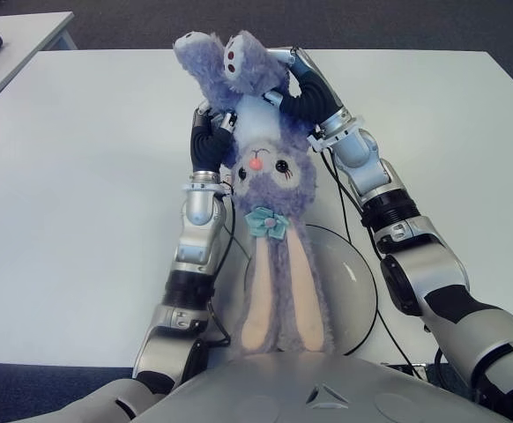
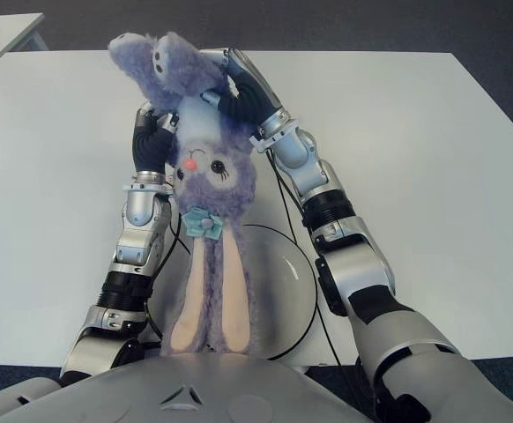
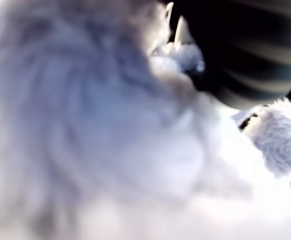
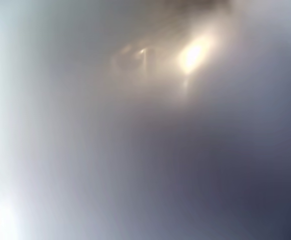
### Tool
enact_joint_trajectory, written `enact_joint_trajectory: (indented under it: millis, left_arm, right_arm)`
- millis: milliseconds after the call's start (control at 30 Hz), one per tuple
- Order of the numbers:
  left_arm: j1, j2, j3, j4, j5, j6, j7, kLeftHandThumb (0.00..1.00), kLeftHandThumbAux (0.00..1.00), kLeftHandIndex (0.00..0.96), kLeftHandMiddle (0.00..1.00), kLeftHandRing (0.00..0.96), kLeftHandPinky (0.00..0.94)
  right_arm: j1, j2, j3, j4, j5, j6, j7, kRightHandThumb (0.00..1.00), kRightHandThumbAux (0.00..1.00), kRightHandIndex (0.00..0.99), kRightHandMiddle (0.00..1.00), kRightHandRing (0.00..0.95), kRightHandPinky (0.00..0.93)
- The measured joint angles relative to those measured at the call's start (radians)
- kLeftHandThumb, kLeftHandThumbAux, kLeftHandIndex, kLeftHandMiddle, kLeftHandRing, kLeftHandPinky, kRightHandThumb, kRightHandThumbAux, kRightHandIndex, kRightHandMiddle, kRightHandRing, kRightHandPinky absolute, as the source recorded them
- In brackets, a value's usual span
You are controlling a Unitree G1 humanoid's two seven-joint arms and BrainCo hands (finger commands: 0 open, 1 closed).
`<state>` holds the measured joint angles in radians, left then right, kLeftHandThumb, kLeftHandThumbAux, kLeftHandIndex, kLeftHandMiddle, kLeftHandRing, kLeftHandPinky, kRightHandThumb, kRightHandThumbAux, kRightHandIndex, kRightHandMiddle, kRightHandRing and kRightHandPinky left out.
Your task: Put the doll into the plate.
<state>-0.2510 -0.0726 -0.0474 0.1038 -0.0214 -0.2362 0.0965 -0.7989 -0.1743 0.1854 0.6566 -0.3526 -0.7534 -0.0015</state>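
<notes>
Holding the doll (image 1: 270, 167) upside down between both hands, you have it above the table (image 1: 80, 176), ears dangling over the plate (image 1: 353, 291) at 6 o'clock. Left hand (image 1: 208, 141) and right hand (image 1: 305, 92) both clasp its body. The left wrist view shows mostly fur, the right only blur. Lower toward yourself before letting go, ears first.

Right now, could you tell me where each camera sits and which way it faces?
Left eye: head, facing down at the table; both arms, left hand and right hand holding the doll above the plate.
Right eye: same scene, slightly offset.
Left wrist: pressed against doll fur.
Right wrist: blurred; nothing identifiable.
</notes>
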Motion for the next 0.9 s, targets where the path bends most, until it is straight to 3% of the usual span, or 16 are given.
enact_joint_trajectory:
  millis: [367,900]
  left_arm:
    - [0.004,0.003,-0.009,-0.053,-0.009,0.082,-0.023,0.700,0.714,0.436,0.806,0.841,0.839]
    - [-0.004,0.053,-0.017,-0.160,-0.038,0.297,-0.112,0.701,0.714,0.436,0.810,0.833,0.830]
  right_arm:
    - [0.006,-0.004,-0.007,-0.014,0.000,0.016,0.000,0.697,0.719,0.439,0.821,0.817,0.818]
    - [0.044,-0.028,-0.007,-0.100,-0.001,0.114,0.021,0.697,0.718,0.439,0.829,0.824,0.821]
